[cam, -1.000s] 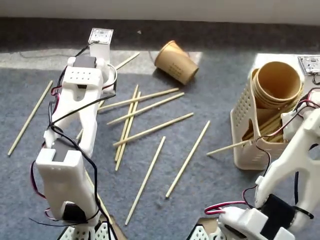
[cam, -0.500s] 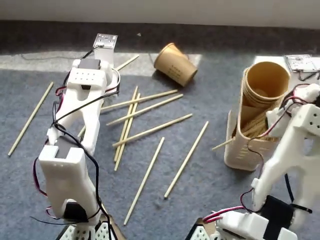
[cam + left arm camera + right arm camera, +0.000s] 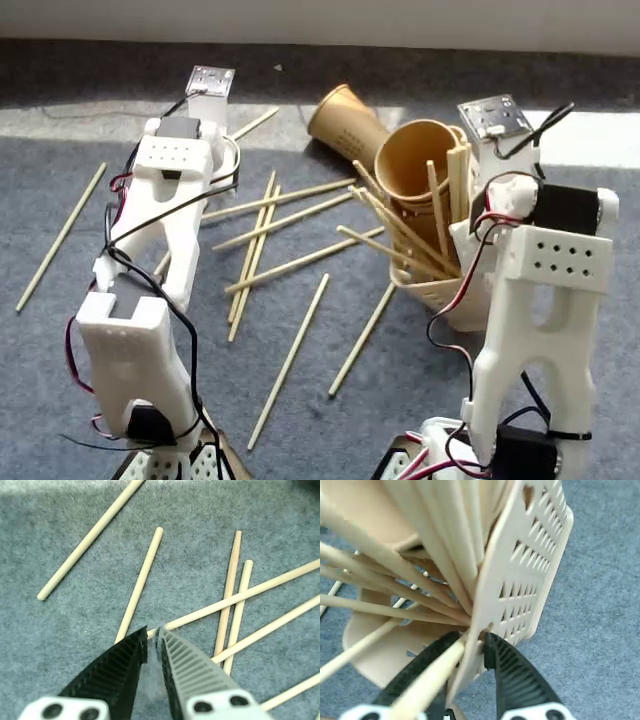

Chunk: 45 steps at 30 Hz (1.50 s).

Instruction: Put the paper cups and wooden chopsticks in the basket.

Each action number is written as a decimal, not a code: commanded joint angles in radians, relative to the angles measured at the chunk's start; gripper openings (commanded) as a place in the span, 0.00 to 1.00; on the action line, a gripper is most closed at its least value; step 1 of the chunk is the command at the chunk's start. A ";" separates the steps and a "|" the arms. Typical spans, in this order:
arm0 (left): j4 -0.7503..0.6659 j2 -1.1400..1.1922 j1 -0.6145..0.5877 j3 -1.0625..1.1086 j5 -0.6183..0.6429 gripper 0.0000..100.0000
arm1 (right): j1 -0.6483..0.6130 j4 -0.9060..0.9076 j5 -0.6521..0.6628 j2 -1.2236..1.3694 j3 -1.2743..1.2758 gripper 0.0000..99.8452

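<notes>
High view, tilted basket (image 3: 440, 295) mid-desk holding stacked paper cups (image 3: 415, 165) and fanned chopsticks (image 3: 400, 235), fallen paper cup (image 3: 340, 118) just beside, loose chopsticks (image 3: 290, 215) scattered leftward, open desk (image 3: 330, 420) nearer, left wrist view, left gripper (image 3: 152, 634) clenched, empty, above loose chopsticks, right wrist view, right gripper (image 3: 472, 639) grasping basket wall.

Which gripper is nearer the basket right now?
Right. The right gripper is clamped on the basket at its perforated wall. The left gripper hangs over loose chopsticks on the carpet, well clear of the basket.
</notes>
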 commanded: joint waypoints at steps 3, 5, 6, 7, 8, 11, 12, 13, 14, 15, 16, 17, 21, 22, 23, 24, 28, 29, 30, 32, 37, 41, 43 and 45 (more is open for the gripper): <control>-0.009 -0.010 0.013 -0.002 0.005 0.06 | 0.173 0.019 0.127 0.174 0.048 0.01; -0.009 -0.010 0.018 -0.002 0.005 0.06 | 0.214 0.019 0.167 0.262 0.027 0.01; -0.009 -0.010 0.018 -0.002 0.006 0.06 | 0.225 0.019 0.180 0.309 0.012 0.01; -0.009 -0.010 0.018 -0.002 0.006 0.06 | 0.229 0.019 0.184 0.354 -0.008 0.01; -0.009 -0.010 0.018 -0.002 0.006 0.06 | 0.229 0.019 0.187 0.398 -0.022 0.01; -0.009 -0.010 0.018 -0.002 0.006 0.06 | 0.211 0.019 0.183 0.492 -0.048 0.01; -0.009 -0.010 0.018 -0.002 0.006 0.06 | 0.200 0.019 0.181 0.509 -0.048 0.01; -0.009 -0.010 0.018 -0.002 0.006 0.06 | 0.189 0.019 0.180 0.512 -0.048 0.01; -0.009 -0.010 0.018 -0.002 0.006 0.06 | 0.174 0.019 0.180 0.512 -0.042 0.01; -0.009 -0.010 0.018 -0.002 0.006 0.06 | 0.162 0.021 0.180 0.509 -0.041 0.01; -0.009 -0.010 0.018 -0.002 0.006 0.06 | 0.151 0.021 0.181 0.506 -0.041 0.01; -0.009 -0.010 0.018 -0.002 0.006 0.06 | 0.147 0.021 0.181 0.506 -0.041 0.01; -0.009 -0.010 0.018 -0.002 0.005 0.06 | 0.166 0.022 0.192 0.503 -0.048 0.01; -0.009 -0.010 0.018 -0.001 0.005 0.06 | 0.179 0.021 0.213 0.504 -0.054 0.01; -0.009 -0.010 0.018 -0.001 0.005 0.06 | 0.180 0.021 0.245 0.510 -0.062 0.01; -0.009 -0.010 0.018 -0.001 0.005 0.06 | 0.180 0.021 0.267 0.513 -0.064 0.01; -0.009 -0.010 0.018 -0.001 0.005 0.06 | 0.174 0.019 0.229 0.529 -0.061 0.01; -0.009 -0.010 0.018 -0.001 0.005 0.06 | 0.160 0.019 0.207 0.539 -0.061 0.01; -0.009 -0.008 0.018 -0.001 0.005 0.06 | 0.143 0.019 0.201 0.545 -0.059 0.01; -0.009 -0.008 0.018 -0.001 0.005 0.06 | 0.097 0.019 0.206 0.549 -0.041 0.01; -0.009 -0.008 0.018 -0.001 0.003 0.06 | 0.021 0.019 0.252 0.440 -0.012 0.01; -0.009 -0.008 0.018 -0.001 0.003 0.06 | 0.022 0.022 0.318 0.289 0.005 0.01; -0.012 -0.008 0.018 -0.001 0.003 0.06 | 0.022 0.022 0.374 0.222 0.038 0.01; -0.037 -0.008 0.018 0.005 0.003 0.06 | 0.022 0.022 0.443 0.163 0.053 0.01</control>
